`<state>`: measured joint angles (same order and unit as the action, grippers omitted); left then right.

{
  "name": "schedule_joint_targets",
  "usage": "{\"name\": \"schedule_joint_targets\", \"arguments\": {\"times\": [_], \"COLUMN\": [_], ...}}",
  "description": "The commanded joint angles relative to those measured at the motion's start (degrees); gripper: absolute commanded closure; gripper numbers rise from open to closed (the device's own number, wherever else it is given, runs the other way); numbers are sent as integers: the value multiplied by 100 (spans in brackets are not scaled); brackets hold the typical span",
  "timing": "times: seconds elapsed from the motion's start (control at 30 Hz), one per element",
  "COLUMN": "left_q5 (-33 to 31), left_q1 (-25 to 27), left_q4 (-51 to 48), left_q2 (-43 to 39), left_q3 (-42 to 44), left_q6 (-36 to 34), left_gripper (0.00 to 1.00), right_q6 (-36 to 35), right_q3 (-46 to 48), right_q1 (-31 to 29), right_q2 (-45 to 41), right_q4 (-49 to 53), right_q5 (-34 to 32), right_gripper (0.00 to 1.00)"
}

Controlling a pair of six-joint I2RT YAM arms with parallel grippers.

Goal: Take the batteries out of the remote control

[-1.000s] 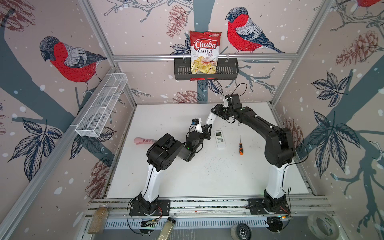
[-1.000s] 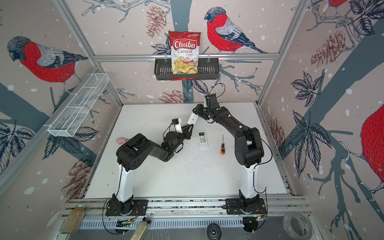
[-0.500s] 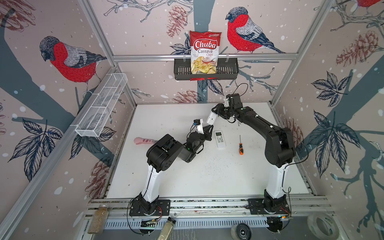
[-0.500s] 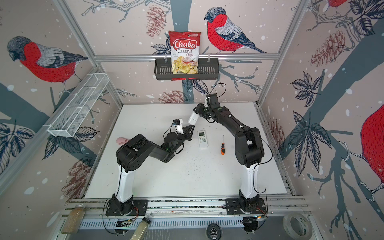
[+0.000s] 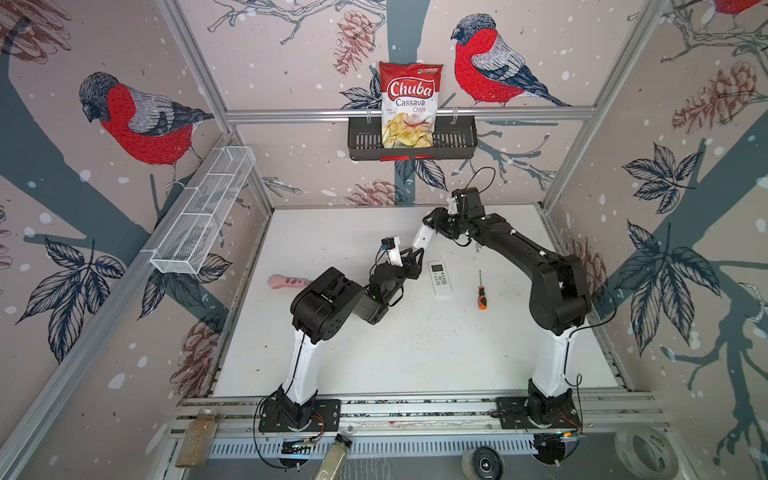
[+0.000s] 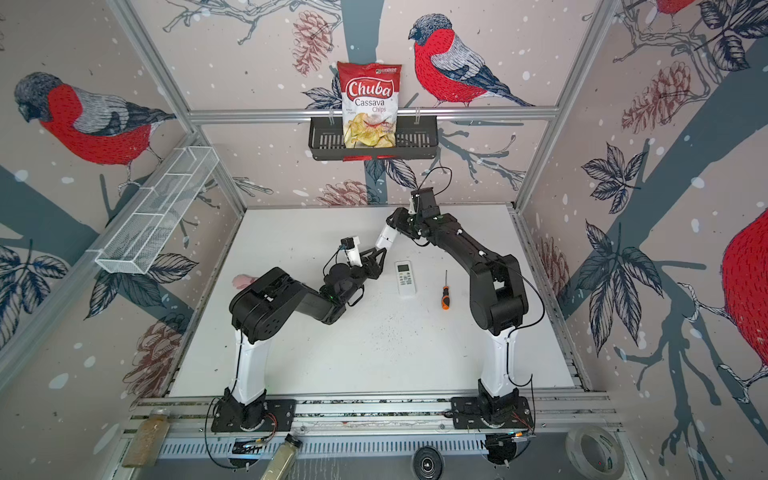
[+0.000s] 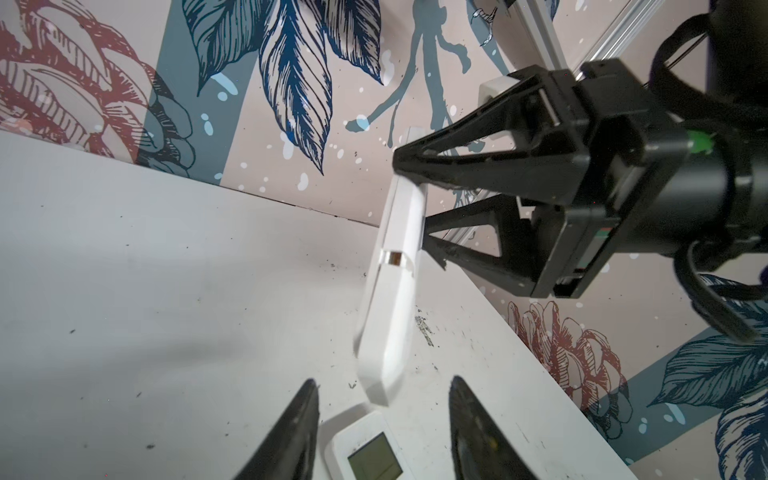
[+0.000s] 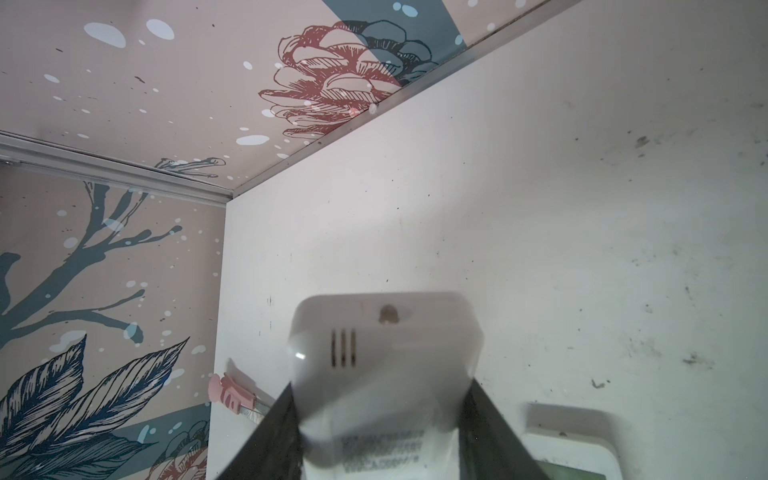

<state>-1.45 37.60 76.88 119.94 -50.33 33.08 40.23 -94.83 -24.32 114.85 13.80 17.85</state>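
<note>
evidently the step in hand is opening the battery bay: the right jaws pinch the upper end of a white remote (image 5: 424,240) and hold it tilted in the air above the table (image 5: 415,353). its lower end points down at the left jaws, which stand spread just short of that end, gripping nothing. no batteries show in any view; i judge they sit inside the remote, though the pictures cannot settle that. the next move, as i read it, calls for the left jaws to come up around the lower end, close on the cover alone and draw it off along the body while the right jaws hold firm; too deep a bite would clamp body and cover together. the remote is slim, with a seam and a small brownish notch about midway along its edge in the left wrist view. the right wrist view shows three short slots near its free end and a blurred printed label. a second remote (image 5: 439,277) lies screen up on the table near that end, a screwdriver (image 5: 481,291) beside it.
</note>
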Motion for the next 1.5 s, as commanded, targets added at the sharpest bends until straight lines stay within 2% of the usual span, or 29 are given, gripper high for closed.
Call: {"name": "schedule_joint_targets", "arguments": {"times": [0.0, 0.2, 0.8, 1.2, 1.37, 1.47], "left_q5": [100, 173, 224, 200, 133, 104], "left_q1": [-12, -8, 116, 177, 177, 179], "left_q4": [88, 122, 238, 275, 335, 370], "left_q2": [-32, 21, 48, 82, 82, 82], "left_q3": [-104, -127, -168, -129, -9, 52], "left_q6": [-26, 32, 102, 128, 164, 176], "left_gripper": [54, 63, 74, 74, 59, 57], "right_q6": [-55, -68, -59, -59, -59, -50], "right_q3": [8, 5, 91, 183, 201, 201], "right_q1": [-10, -1, 32, 67, 85, 89], "right_q2": [-33, -15, 55, 71, 47, 47], "right_q4": [-190, -194, -264, -316, -334, -343], "right_q5": [55, 49, 55, 49, 37, 35], "right_gripper": [75, 75, 76, 76, 77, 77]}}
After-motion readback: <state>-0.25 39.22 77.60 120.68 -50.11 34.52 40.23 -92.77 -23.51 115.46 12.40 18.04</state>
